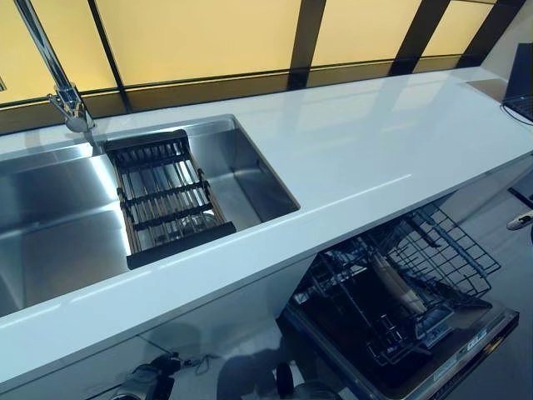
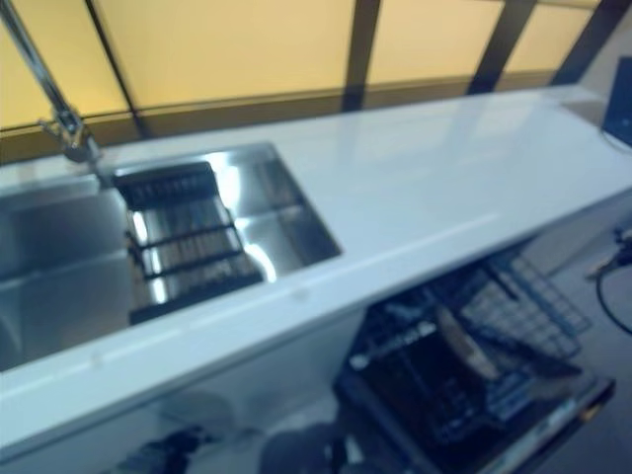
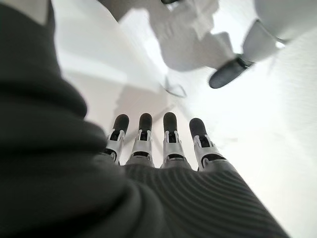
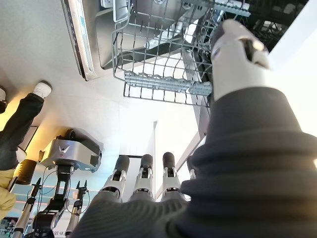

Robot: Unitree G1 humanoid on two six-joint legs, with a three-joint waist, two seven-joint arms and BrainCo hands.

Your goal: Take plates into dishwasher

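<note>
We see one pulled-out dishwasher rack [image 1: 416, 283] at lower right under the white counter's [image 1: 375, 158] edge, one plate [image 1: 398, 286] inside, both our left hand [image 3: 163, 148] and right hand [image 4: 143, 178] with fingers straight, empty.

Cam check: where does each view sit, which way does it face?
Left eye, right eye: head stereo pair, looking down at counter, sink with rack, open dishwasher; left hand at the bottom edge, right hand at the right edge.
Left wrist: along left hand, fingers straight, toward pale floor.
Right wrist: along right hand, fingers straight, toward dishwasher basket; a person's leg at the edge.
Shared: dishwasher, in eyes and right wrist.
</note>
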